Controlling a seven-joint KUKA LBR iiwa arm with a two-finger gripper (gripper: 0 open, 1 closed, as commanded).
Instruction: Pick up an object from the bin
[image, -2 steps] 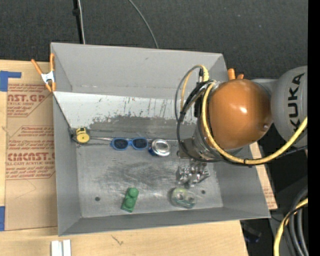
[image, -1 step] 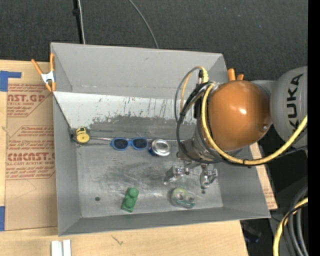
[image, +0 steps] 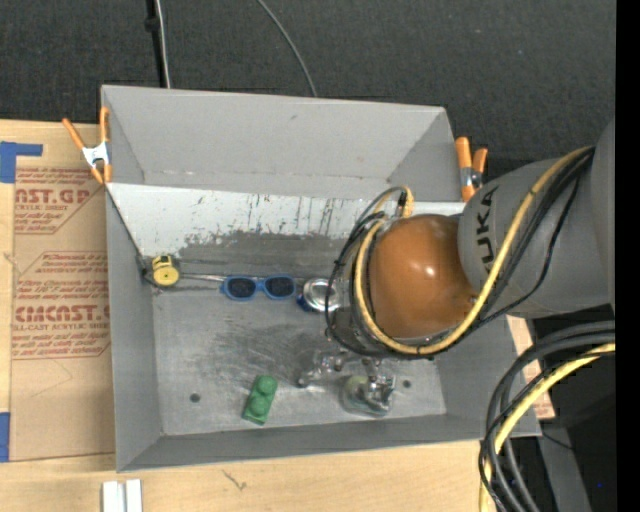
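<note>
While the claw (image: 366, 385) hangs low in the bin (image: 200, 330), open or closed I can't tell, one pale roundish thing (image: 362, 400) sits beneath it, one green block (image: 260, 400) lies nearby, and one pair of blue sunglasses (image: 258, 288) lies farther off.

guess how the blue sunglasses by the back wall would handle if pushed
The blue sunglasses look thin, so they are probably light. They lie flat, so they should slide rather than roll. Their narrow bridge may flex if squeezed.
</note>
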